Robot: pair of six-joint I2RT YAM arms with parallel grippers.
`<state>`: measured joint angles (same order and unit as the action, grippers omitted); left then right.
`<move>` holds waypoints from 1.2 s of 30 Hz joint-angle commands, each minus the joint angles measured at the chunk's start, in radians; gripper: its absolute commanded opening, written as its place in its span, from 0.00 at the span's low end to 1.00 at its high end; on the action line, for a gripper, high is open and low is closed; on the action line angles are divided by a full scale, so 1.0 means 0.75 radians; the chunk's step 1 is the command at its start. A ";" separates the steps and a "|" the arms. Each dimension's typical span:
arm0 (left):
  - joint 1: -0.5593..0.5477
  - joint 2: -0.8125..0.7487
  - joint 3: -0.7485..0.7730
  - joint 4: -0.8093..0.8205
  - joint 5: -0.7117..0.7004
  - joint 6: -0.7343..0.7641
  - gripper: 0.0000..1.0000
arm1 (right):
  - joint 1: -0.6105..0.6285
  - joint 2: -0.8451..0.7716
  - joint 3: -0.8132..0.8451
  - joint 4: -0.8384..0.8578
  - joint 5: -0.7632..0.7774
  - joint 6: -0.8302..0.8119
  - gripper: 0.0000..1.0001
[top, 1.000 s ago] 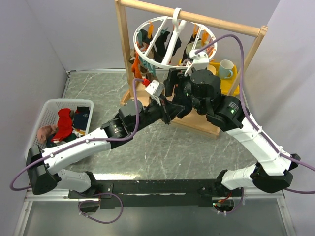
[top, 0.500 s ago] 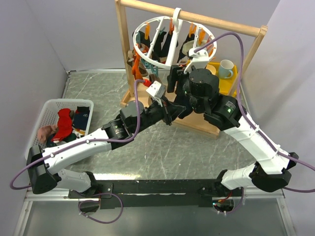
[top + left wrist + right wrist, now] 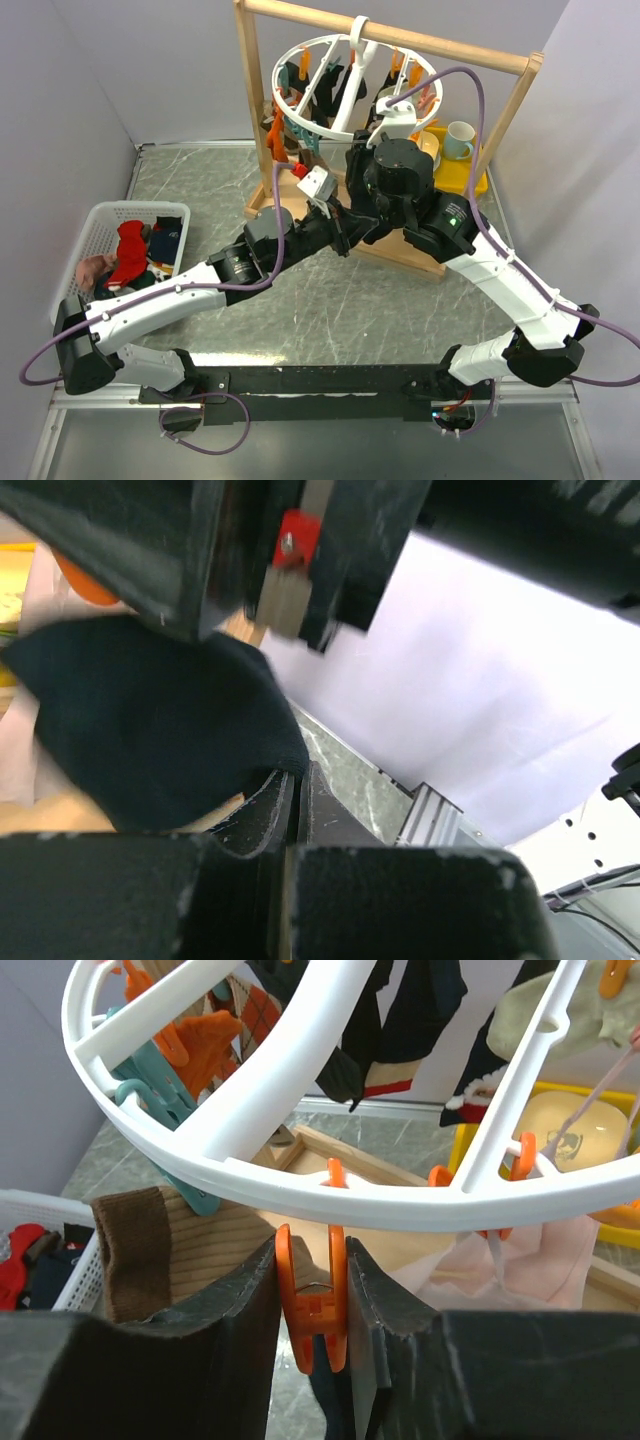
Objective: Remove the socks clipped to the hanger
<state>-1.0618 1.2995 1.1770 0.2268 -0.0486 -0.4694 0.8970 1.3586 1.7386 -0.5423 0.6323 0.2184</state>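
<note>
The white ring hanger (image 3: 285, 90) hangs by its hook from the wooden rail, with dark socks (image 3: 328, 85) clipped inside it. In the right wrist view my right gripper (image 3: 312, 1260) is shut on an orange clip (image 3: 312, 1305) under the ring (image 3: 300, 1185). A dark sock (image 3: 335, 1405) hangs from that clip. A brown sock (image 3: 150, 1250) hangs to its left and a pale pink one (image 3: 540, 1260) to its right. My left gripper (image 3: 297, 780) is shut on the edge of a dark navy sock (image 3: 140, 720), low beneath the right wrist (image 3: 400, 175).
A white basket (image 3: 100, 215) at the left holds red, navy and pink socks. The light wooden frame (image 3: 420, 40) carries the hanger, and its base (image 3: 410, 250) lies under both arms. A yellow tray (image 3: 470, 175) with a mug (image 3: 460, 140) sits behind on the right.
My right gripper has shut from wide open onto the orange clip and shifted slightly under the ring. The hanger has swung slightly. The left arm has stayed put.
</note>
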 commanded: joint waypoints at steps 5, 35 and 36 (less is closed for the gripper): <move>-0.014 -0.076 -0.082 0.007 0.052 -0.108 0.01 | 0.011 -0.038 -0.035 0.079 0.026 -0.001 0.33; 0.759 -0.677 -0.260 -1.049 -0.449 -0.110 0.01 | 0.007 -0.202 -0.166 0.095 0.055 -0.027 0.83; 0.786 -0.677 -0.260 -1.053 -0.453 -0.114 0.01 | 0.007 -0.206 -0.168 0.091 0.051 -0.025 0.82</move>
<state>-0.5434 0.7910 0.9947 -0.5068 -0.3931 -0.5613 0.8970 1.2381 1.5967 -0.4667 0.6559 0.1928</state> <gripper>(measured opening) 0.033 0.824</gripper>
